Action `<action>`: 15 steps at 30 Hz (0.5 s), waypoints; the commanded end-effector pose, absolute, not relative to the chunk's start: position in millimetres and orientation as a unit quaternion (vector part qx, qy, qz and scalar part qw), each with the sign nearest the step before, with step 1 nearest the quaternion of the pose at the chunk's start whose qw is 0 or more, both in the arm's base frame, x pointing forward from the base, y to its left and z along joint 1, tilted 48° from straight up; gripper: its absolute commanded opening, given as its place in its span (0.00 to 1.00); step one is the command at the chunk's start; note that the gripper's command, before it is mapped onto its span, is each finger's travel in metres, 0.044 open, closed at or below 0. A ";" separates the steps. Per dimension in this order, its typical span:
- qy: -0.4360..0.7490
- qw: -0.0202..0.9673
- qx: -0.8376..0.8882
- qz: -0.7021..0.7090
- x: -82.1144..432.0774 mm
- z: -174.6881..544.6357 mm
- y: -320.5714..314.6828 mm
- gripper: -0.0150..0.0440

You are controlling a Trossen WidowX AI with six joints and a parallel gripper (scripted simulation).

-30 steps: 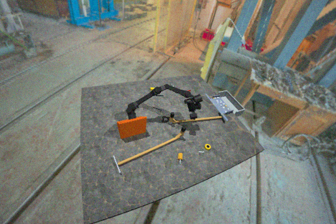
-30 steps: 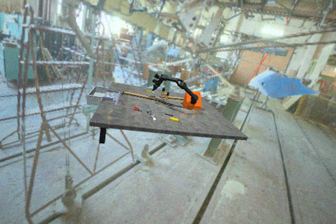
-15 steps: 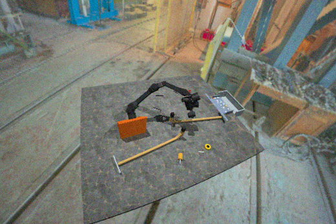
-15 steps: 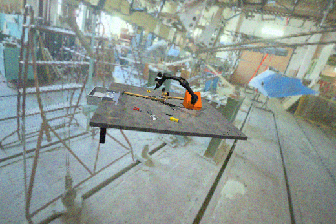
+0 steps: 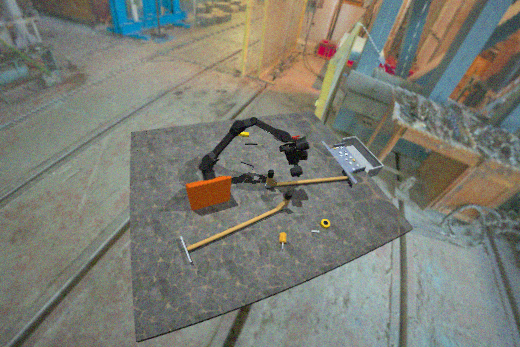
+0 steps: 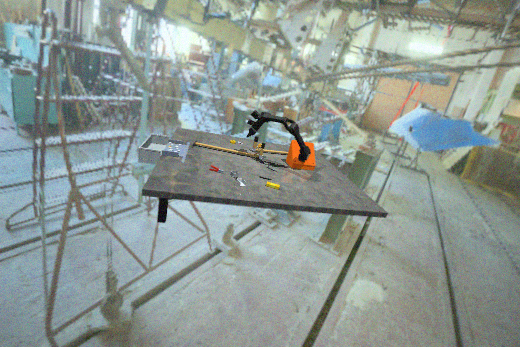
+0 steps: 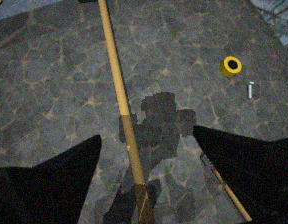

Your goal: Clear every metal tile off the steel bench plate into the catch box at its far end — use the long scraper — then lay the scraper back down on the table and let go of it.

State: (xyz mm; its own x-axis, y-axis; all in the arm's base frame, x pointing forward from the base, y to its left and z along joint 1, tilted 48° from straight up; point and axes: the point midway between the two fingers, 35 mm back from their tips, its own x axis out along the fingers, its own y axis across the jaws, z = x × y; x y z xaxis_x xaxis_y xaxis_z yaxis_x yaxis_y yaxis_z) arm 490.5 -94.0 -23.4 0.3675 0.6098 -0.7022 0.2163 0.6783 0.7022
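My gripper [image 5: 296, 172] [image 6: 249, 134] [image 7: 148, 134] is open and empty, above a long tan-handled tool [image 5: 315, 181] [image 6: 220, 148] [image 7: 115, 65]. That handle lies on the table and shows between the fingertips in the wrist view; its dark crosswise head is by the plate. A second long tool [image 5: 240, 227] [image 7: 235, 200] with a silver crosswise head lies nearer the top camera. The steel plate [image 5: 343, 165] [image 7: 27, 7] holds several small metal tiles [image 5: 342, 153] [image 6: 175, 147]. The grey catch box [image 5: 370, 151] [image 6: 150, 156] adjoins its far end.
An orange block [image 5: 209, 193] [image 6: 301, 155] stands by the arm's base. A yellow ring [image 5: 325, 223] [image 7: 232, 64], a small pale piece [image 5: 315, 231] [image 7: 250, 90] and an orange-handled tool [image 5: 283, 238] lie on one side; red-handled pliers [image 6: 214, 169] and a yellow piece [image 5: 244, 134] [image 6: 272, 185] on the other.
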 end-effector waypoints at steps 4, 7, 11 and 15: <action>0.536 0.743 0.375 0.140 475.8 -13.2 -99.5 1.00; 0.533 0.745 0.375 0.141 469.4 -10.1 -101.3 1.00; 0.530 0.748 0.374 0.142 460.6 -6.2 -103.4 1.00; 0.526 0.750 0.374 0.143 451.7 -2.4 -105.2 1.00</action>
